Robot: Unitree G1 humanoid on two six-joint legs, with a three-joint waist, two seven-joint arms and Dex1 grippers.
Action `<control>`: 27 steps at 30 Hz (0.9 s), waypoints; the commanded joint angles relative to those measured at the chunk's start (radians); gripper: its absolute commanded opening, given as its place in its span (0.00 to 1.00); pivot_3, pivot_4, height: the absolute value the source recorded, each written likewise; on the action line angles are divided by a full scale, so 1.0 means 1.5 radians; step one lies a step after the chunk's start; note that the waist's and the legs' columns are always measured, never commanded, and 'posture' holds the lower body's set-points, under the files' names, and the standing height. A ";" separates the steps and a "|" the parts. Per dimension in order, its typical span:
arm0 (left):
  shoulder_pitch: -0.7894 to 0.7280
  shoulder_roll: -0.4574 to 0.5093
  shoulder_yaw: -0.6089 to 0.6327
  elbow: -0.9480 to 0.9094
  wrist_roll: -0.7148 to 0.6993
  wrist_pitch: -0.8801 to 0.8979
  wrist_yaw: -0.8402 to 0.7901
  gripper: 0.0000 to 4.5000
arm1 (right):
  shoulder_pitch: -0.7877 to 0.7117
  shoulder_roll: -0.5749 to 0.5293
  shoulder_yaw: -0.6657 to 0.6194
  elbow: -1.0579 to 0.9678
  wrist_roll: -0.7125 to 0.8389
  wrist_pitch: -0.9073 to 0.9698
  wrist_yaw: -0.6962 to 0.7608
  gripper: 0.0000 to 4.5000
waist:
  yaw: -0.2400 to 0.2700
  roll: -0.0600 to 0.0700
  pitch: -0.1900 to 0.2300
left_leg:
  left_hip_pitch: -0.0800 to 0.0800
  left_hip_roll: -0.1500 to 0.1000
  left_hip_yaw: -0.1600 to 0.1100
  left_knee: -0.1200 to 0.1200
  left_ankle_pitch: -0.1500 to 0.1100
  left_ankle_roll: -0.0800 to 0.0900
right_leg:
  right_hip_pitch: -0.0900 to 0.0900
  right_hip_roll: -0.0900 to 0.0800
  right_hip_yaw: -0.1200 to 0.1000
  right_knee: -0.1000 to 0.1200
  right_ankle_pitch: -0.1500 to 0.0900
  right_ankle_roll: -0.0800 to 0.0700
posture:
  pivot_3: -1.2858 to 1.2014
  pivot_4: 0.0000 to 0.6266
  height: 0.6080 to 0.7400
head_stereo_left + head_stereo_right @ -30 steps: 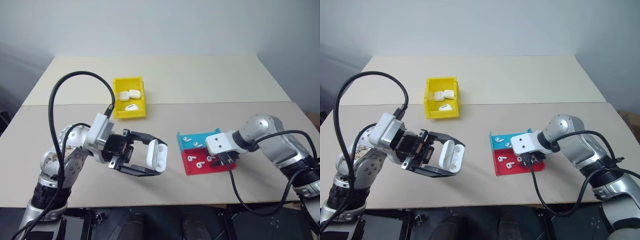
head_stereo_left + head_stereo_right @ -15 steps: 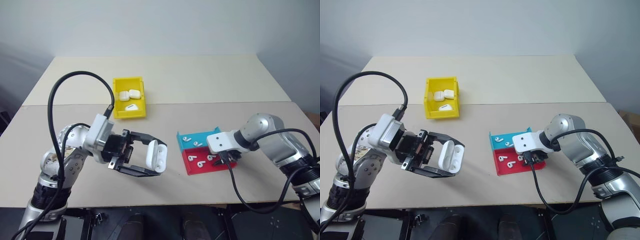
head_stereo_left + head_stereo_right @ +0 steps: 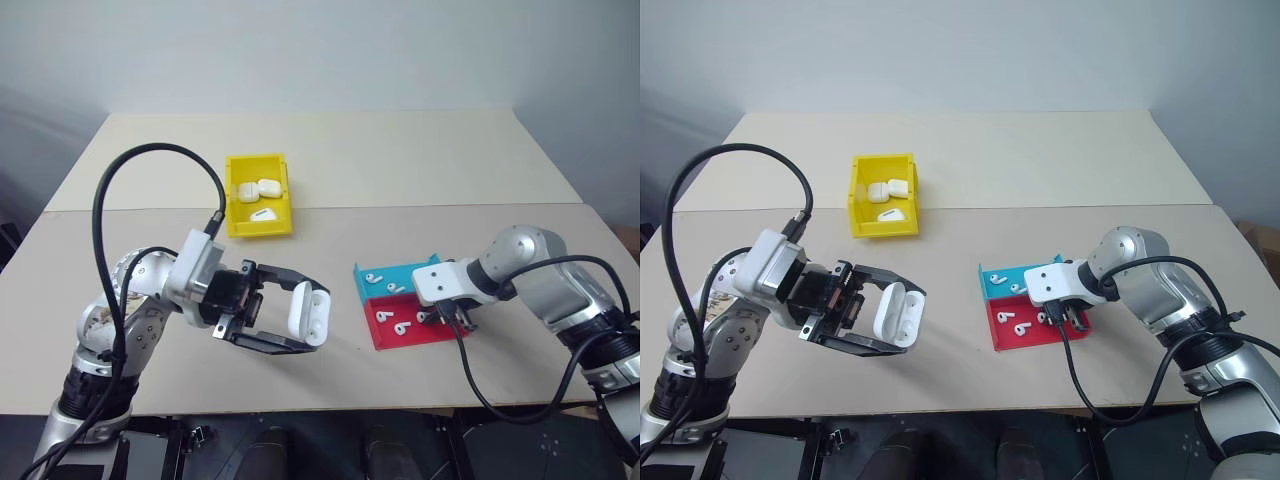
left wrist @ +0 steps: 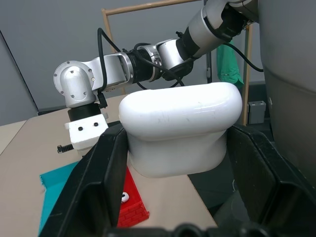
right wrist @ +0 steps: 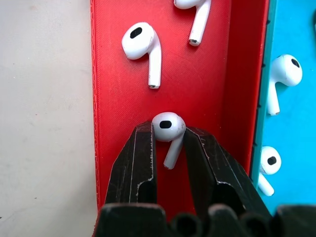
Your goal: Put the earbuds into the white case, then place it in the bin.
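Nearest the robot, to the left of the tray (image 3: 405, 310), the left claw (image 3: 300, 318) is held above the surface (image 3: 330, 190), pointing level toward the tray. A white case (image 3: 308, 312) is clamped between its two black fingers (image 3: 275, 343), lid up as seen from the left wrist, with the case standing clear of the surface.

At the tray itself, the right claw (image 5: 168, 143) is angled steeply down into the red half (image 5: 118, 123). Its fingers are drawn in close around one earbud (image 5: 168, 129), the bulb seen between the tips and the stem pointing back between the fingers; both fingers appear to touch it, though whether it is lifted off the tray floor cannot be told. Two more earbuds (image 5: 142, 47) are seen lying in the red half beyond the gripped one, well apart from it. In the blue half (image 5: 291, 108), on the other side of the dividing wall, two further earbuds (image 5: 281, 74) are lying.

Farther off, beyond and to the left of the tray, a yellow bin (image 3: 259, 196) is set on the surface near the seam between the two boards. Several white cases (image 3: 258, 189) are lying inside it. The bin is well apart from both claws.
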 commanded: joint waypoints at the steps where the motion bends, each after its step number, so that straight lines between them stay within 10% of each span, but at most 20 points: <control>1: -0.010 -0.003 0.008 -0.005 -0.005 -0.005 0.010 0.62 | 0.001 -0.010 -0.067 -0.047 0.058 0.062 0.004 0.15 | 0.000 0.000 0.000 | 0.000 0.000 0.000 0.000 0.000 0.000 | 0.000 0.000 0.000 0.000 0.000 0.000 | 0.52 0.24 1.00; 8: -0.061 -0.022 0.011 0.044 -0.034 0.025 0.014 0.62 | 0.051 -0.012 -0.293 -0.181 0.300 0.302 -0.027 0.15 | 0.005 0.000 0.000 | 0.000 0.000 0.000 0.000 0.000 0.000 | 0.000 0.000 0.000 0.000 0.000 0.000 | 0.52 0.24 1.00; 16: -0.152 -0.074 -0.006 0.140 -0.036 0.075 0.028 0.62 | 0.072 0.181 -0.551 -0.351 0.491 0.421 -0.335 0.15 | 0.002 0.000 0.000 | 0.000 0.000 -0.001 0.000 0.000 0.000 | 0.000 0.000 0.000 0.002 0.000 0.000 | 0.52 0.24 1.00; 27: -0.254 -0.122 -0.041 0.256 0.012 0.070 -0.016 0.62 | 0.061 0.273 -0.520 -0.490 0.661 0.447 -0.533 0.15 | 0.000 0.000 0.000 | 0.000 -0.001 -0.001 0.000 0.000 0.000 | 0.000 0.000 0.000 0.004 0.000 0.000 | 0.52 0.24 1.00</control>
